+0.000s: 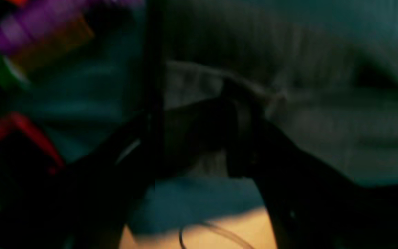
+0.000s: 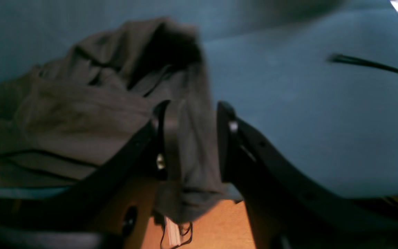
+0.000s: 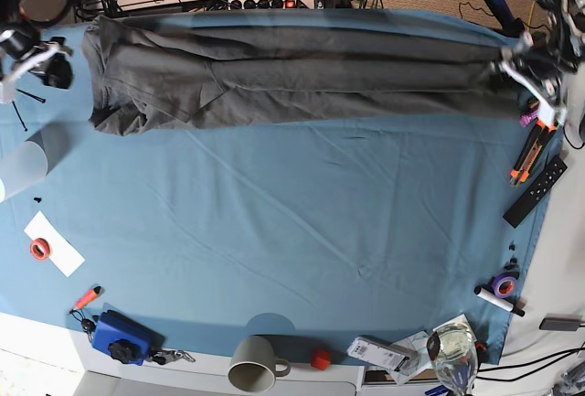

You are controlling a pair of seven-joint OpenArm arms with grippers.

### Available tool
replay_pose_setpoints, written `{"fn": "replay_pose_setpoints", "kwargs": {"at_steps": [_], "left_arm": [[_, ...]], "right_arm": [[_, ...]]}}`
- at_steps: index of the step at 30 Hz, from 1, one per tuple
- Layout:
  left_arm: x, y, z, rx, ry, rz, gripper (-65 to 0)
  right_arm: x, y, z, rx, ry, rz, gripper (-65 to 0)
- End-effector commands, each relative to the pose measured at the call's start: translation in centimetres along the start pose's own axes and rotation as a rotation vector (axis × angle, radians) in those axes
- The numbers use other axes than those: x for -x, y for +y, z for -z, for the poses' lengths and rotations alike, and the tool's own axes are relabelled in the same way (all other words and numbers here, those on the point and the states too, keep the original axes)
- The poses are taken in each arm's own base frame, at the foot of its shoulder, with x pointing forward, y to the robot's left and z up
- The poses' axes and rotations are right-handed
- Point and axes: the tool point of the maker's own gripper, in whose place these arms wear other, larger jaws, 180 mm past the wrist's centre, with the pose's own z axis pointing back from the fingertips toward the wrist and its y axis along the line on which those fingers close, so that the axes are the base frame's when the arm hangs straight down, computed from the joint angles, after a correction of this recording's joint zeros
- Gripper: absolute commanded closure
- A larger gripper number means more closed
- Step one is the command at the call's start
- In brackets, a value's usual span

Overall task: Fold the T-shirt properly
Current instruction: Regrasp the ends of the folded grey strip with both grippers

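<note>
At 12 o'clock on the table (image 3: pixel 320 259), our T-shirt (image 3: pixel 274 76) lies in a long strip; looks soft, light, prob. slumps. L gripper (image 1: pixel 199 138) spread over its 1 o'clock end, R gripper (image 2: pixel 197 110) parted; we'd pinch both ends, all layers.

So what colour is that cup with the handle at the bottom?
The mug looks grey; it shows best in the base view.

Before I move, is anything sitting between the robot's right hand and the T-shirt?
Nothing visible does. The right hand stands open above the end of the T-shirt, with its grey cloth showing beneath the gap.
</note>
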Motion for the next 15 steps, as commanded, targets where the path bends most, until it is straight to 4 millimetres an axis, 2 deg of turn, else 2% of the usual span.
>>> {"fn": "replay_pose_setpoints", "kwargs": {"at_steps": [1,4,15], "left_arm": [[0.06,0.12,-0.84,-0.021,-0.002,0.024,-25.1],[0.47,-0.15,-1.46,-0.038,-0.022,0.046,-25.1],[0.28,-0.20,-1.46,-0.037,-0.024,0.048,-25.4]], "right_arm": [[-1.85,-0.36,-1.00,0.013,-0.051,-0.038,-16.2],[-1.84,-0.30,-0.96,0.010,-0.051,-0.040,-16.2],[-1.72,0.07,-0.69,-0.004,-0.043,-0.067,-16.2]]}}
